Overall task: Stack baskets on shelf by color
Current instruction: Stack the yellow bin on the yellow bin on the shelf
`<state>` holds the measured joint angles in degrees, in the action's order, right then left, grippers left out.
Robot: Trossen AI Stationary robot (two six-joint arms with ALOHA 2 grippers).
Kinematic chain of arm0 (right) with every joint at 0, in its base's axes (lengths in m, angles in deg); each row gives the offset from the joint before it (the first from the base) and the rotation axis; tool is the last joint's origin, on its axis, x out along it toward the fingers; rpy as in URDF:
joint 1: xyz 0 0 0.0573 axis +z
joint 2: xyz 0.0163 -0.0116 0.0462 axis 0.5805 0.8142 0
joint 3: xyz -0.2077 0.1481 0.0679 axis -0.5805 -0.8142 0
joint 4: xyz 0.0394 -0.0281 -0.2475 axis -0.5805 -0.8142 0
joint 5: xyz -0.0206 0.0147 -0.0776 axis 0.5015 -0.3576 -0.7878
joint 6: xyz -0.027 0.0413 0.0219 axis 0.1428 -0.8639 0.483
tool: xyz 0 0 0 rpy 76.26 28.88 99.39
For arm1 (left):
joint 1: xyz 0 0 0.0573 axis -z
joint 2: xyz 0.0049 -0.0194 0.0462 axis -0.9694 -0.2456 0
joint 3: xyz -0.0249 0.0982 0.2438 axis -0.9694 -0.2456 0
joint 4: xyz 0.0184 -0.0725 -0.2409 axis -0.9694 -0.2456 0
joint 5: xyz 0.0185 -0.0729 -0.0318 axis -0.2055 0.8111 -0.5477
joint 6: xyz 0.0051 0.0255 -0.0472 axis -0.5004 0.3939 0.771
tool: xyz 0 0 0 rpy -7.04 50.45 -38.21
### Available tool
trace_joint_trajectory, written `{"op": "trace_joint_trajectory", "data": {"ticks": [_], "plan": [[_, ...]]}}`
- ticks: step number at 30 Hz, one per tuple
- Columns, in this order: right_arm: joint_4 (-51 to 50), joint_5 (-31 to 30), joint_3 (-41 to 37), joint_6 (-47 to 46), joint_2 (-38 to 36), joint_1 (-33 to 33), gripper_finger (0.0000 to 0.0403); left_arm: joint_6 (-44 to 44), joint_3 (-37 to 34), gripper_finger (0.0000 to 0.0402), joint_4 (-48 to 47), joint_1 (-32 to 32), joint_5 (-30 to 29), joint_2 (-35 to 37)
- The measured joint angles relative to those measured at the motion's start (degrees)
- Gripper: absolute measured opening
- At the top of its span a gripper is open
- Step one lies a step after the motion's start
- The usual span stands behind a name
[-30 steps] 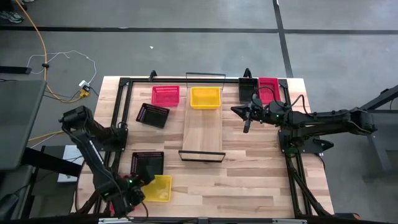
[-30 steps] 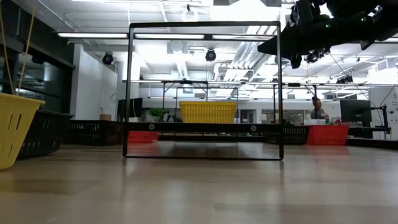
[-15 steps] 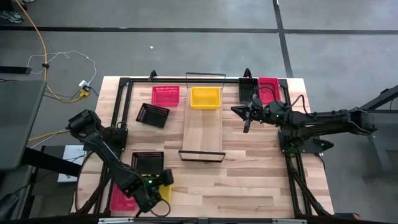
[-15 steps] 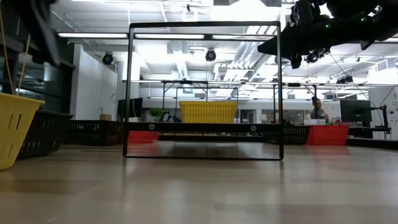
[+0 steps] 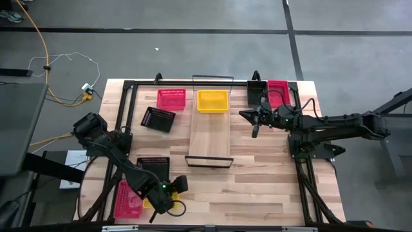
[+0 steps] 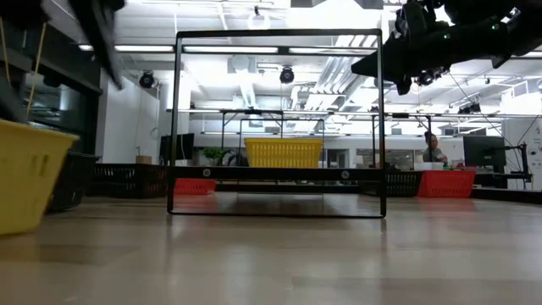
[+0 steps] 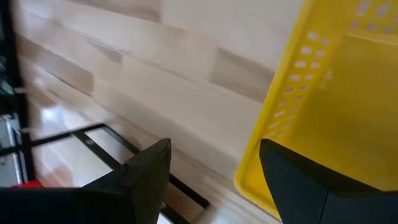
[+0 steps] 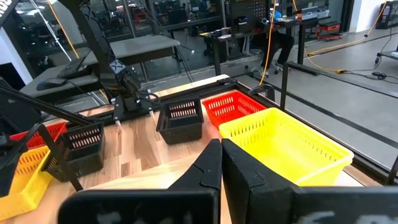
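At lower left of the high view, the left gripper (image 5: 168, 193) hovered released over a yellow basket (image 7: 336, 112); the right gripper (image 5: 253, 125) stayed clenched, empty, beside the shelf (image 5: 210, 132).

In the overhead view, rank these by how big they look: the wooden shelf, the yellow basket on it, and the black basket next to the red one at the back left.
1. Shelf, clearly largest.
2. Yellow basket and black basket: about alike, so I won't rank them; the black one lies turned at an angle.
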<state>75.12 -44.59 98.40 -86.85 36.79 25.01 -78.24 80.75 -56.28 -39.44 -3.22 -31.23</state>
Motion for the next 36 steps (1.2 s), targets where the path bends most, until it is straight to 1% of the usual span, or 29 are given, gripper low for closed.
{"op": "trace_joint_trajectory", "data": {"ticks": [7,10,14,17,21,25,27,30,33,36], "plan": [[-0.05,0.0,0.0,0.01,0.0,0.01,0.0,-7.29,0.0,0.0232,8.44,-3.74,0.51,0.0],[-0.04,0.0,0.0,-0.01,0.0,0.02,0.0,-7.69,0.0,0.0232,8.82,-4.57,0.05,0.09],[-0.05,0.0,0.0,-0.01,0.0,0.02,0.0,-6.36,0.0,0.0232,2.31,-2.39,-3.1,2.23],[-0.05,-0.08,0.0,0.03,0.0,0.0,0.0,-0.58,0.0,0.0232,-3.64,0.86,-4.56,5.13],[-0.06,-1.54,0.0,0.43,0.0,0.0,0.0,8.38,0.05,0.0232,-10.81,5.73,-5.1,9.26],[-0.09,-2.69,0.0,0.43,0.0,0.0,0.0,16.27,0.07,0.0232,-19.95,10.86,-3.44,11.25],[-0.07,-2.69,0.0,0.43,0.0,0.0,0.0,19.79,0.07,0.0232,-24.44,12.56,-1.07,11.22],[-0.28,-2.69,0.0,0.38,0.0,0.01,0.0,20.61,0.02,0.0232,-27.84,14.85,0.99,10.71],[-0.31,-2.69,0.0,0.36,0.0,0.0,0.0,20.37,0.02,0.0232,-27.97,16.36,1.25,10.08],[-0.31,-2.68,0.0,0.26,0.0,0.0,0.0,18.0,0.02,0.0232,-27.58,17.07,1.3,9.49]]}}
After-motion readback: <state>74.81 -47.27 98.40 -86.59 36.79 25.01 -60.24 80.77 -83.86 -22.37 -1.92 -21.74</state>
